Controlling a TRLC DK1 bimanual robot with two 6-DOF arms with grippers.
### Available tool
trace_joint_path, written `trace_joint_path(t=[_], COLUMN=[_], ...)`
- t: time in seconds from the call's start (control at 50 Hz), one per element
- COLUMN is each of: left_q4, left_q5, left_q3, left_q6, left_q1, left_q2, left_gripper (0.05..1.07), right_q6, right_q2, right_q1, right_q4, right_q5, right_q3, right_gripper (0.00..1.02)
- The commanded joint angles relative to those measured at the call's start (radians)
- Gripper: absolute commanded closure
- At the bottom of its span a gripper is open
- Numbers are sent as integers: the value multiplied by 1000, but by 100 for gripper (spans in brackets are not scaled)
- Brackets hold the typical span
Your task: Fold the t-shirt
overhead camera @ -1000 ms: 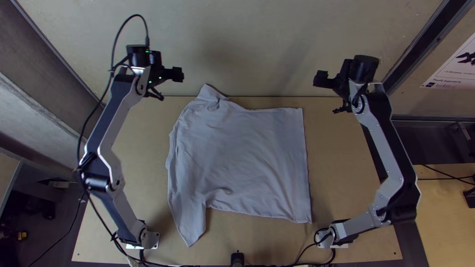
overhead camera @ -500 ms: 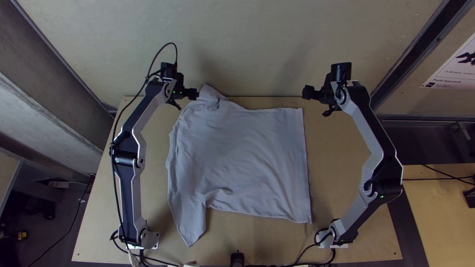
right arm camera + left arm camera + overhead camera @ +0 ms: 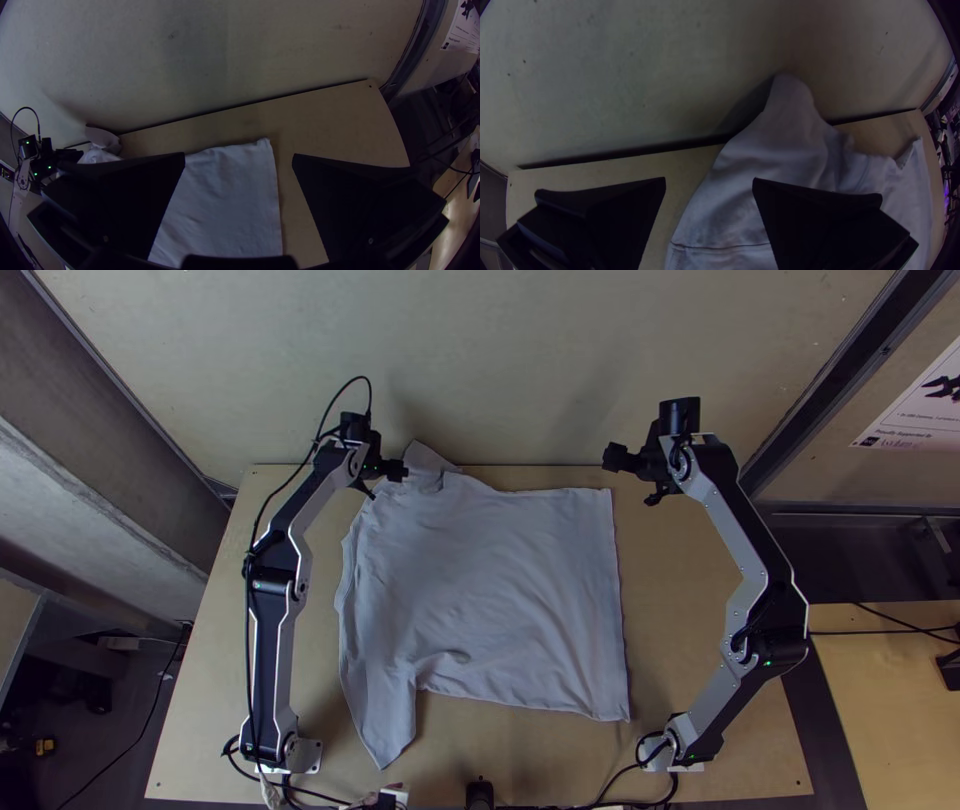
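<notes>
Left tool wide open by the t-shirt, right tool open too, nothing gripped! Shirt's spread mostly flat, far sleeve rumpled; all the folding looks left to do.

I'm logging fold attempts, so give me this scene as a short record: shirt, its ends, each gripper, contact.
shirt: t-shirt, spread on the table, lightly wrinkled
near-left end: sleeve pointing toward the near edge
far-left end: rumpled, reaching past the table's far edge
left gripper: open, by the far-left end
right gripper: open, near the far-right corner
held: nothing
</notes>
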Motion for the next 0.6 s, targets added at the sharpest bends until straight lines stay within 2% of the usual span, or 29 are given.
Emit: trace_joint_path(t=[0.0, 0.16, 0.3, 0.4, 0.46, 0.52, 0.58], left_q4=[17, 50, 38, 18, 9, 1, 0], left_q5=[-11, -15, -15, -11, -11, -9, -8], left_q3=[41, 42, 44, 44, 44, 44, 42], left_q6=[18, 24, 35, 52, 53, 64, 70], left_q1=[-5, -8, -17, -28, -33, -36, -37], left_q2=[49, 85, 113, 127, 131, 136, 138], left_gripper=[23, 23, 24, 52, 61, 75, 100], right_q6=[18, 26, 97, 110, 110, 110, 110], right_q2=[16, 17, 37, 73, 96, 126, 162], right_q1=[8, 5, -11, -24, -26, -27, -27], right_q4=[-14, -14, -14, -14, -14, -16, -34], right_q5=[-5, -5, -5, -7, -7, -7, -8], right_q3=[10, 8, 13, 42, 57, 74, 100], right_gripper=[4, 4, 4, 4, 4, 4, 4])
